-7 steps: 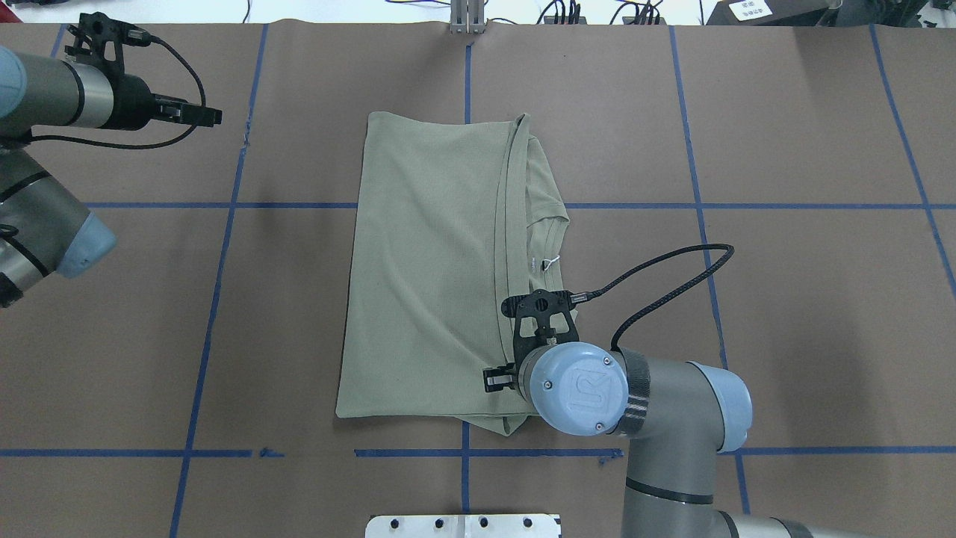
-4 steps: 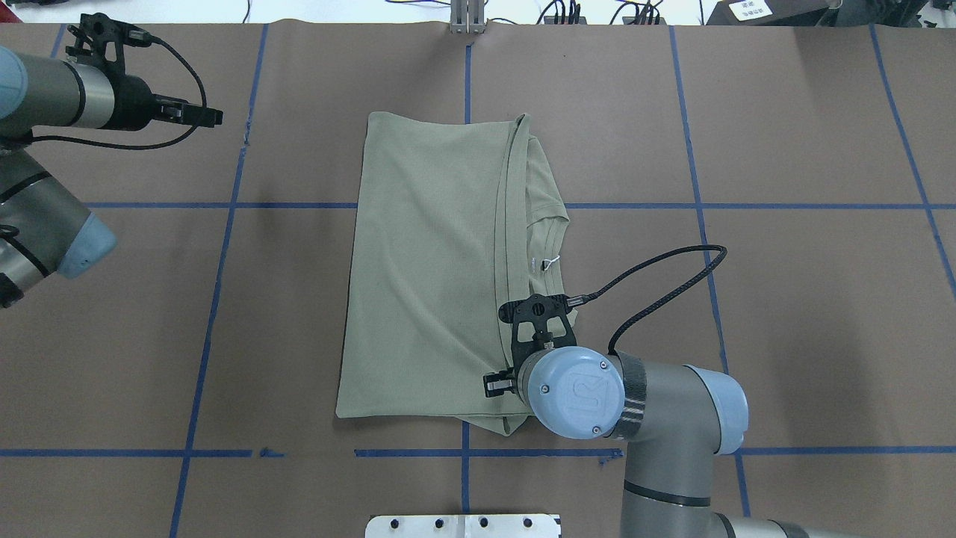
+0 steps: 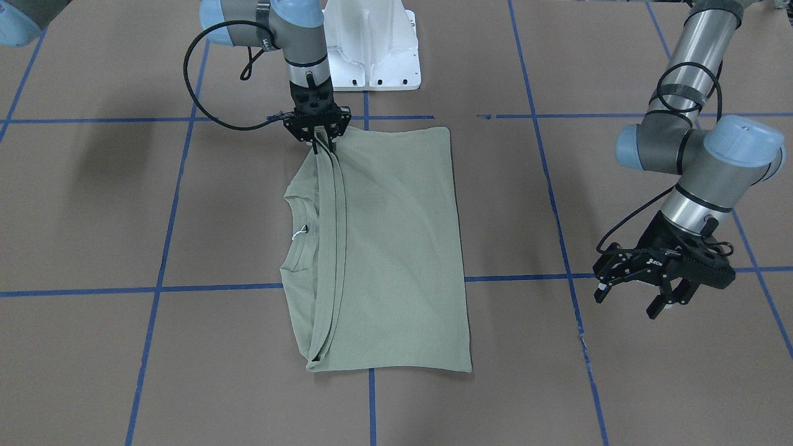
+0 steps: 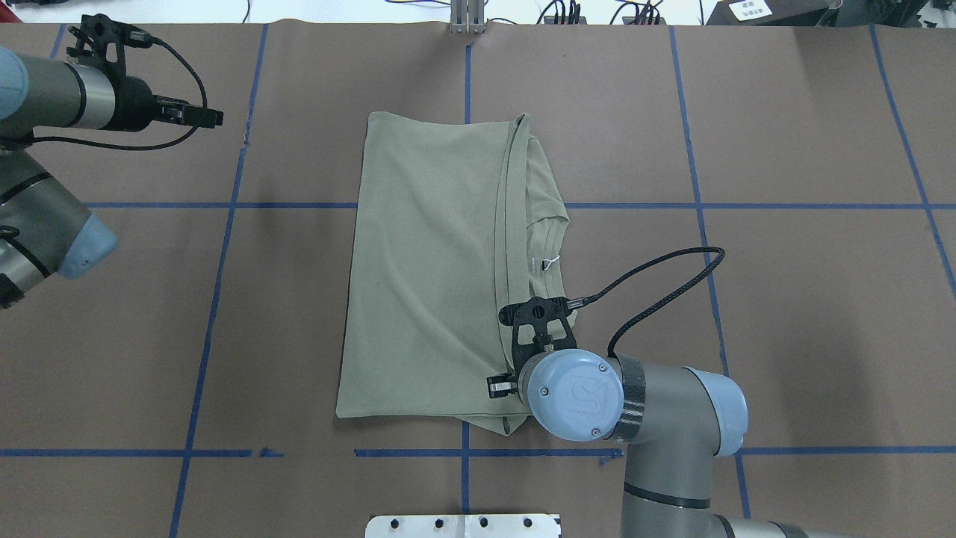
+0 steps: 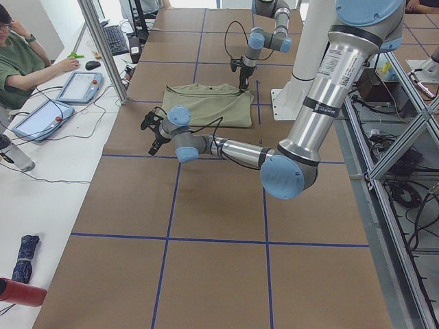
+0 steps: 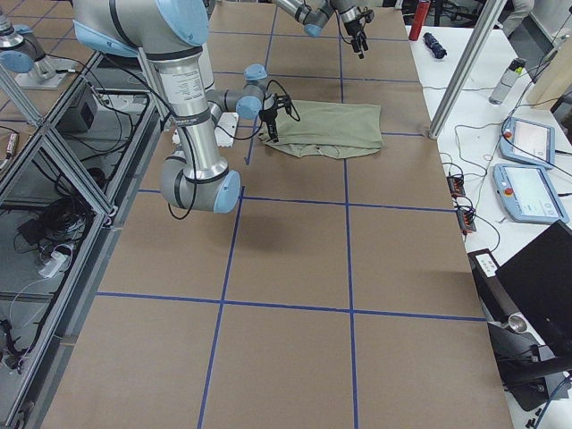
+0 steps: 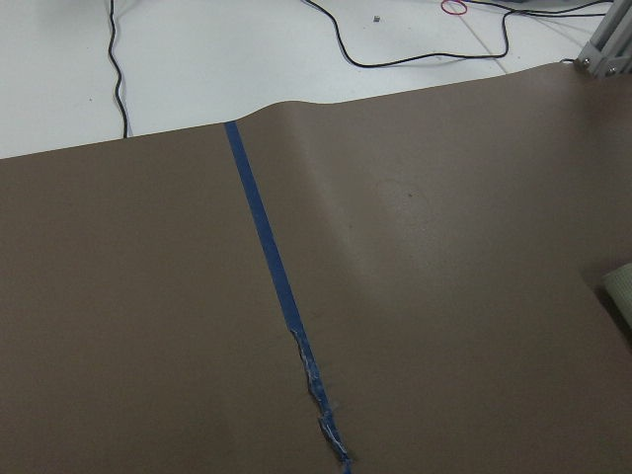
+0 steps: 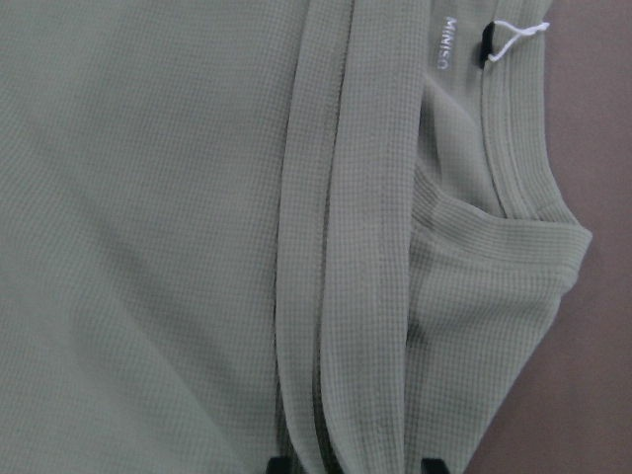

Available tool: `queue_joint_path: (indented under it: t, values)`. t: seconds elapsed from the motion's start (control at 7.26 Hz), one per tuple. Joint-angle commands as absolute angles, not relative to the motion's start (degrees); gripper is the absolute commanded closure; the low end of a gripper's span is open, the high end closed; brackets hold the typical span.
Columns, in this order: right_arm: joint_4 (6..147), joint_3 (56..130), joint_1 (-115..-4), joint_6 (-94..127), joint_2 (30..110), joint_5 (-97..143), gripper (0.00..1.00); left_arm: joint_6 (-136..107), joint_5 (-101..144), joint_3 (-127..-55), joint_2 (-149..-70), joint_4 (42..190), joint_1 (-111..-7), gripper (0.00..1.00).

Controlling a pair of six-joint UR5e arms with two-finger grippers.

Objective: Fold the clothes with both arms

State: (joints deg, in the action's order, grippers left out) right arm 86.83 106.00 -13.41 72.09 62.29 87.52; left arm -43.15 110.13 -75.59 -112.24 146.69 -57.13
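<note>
Lower right, my right arm [image 4: 672,407] shows grey joints, a light-blue cap [image 4: 575,394] with embossed UR logo and screws, and a braided black cable [image 4: 717,252]. Upper left, my left arm [image 4: 56,96] is silver tube.

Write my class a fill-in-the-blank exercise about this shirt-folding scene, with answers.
The shirt is ____ in colour. The end effector at the shirt's edge belongs to the robot's ____ arm. The left end effector has its jaws ____. The tape lines on the table are ____.
Answers: green, right, open, blue.
</note>
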Motion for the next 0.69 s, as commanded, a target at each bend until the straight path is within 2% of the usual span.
queue_joint_path:
  t: [0.0, 0.14, 0.55]
  values:
    - [86.84, 106.00, -13.18, 72.16, 62.49, 87.45, 0.86, -43.15, 110.13, -75.59, -112.24, 146.69, -57.13, 0.00]
    - [86.84, 106.00, -13.18, 72.68, 62.58, 87.36, 1.00, -43.15, 110.13, -75.67, -112.24, 146.69, -57.13, 0.00]
    - [87.98, 107.74, -14.93, 73.30, 63.27, 87.10, 1.00, -43.15, 110.13, -75.59, -112.24, 146.69, -57.13, 0.00]
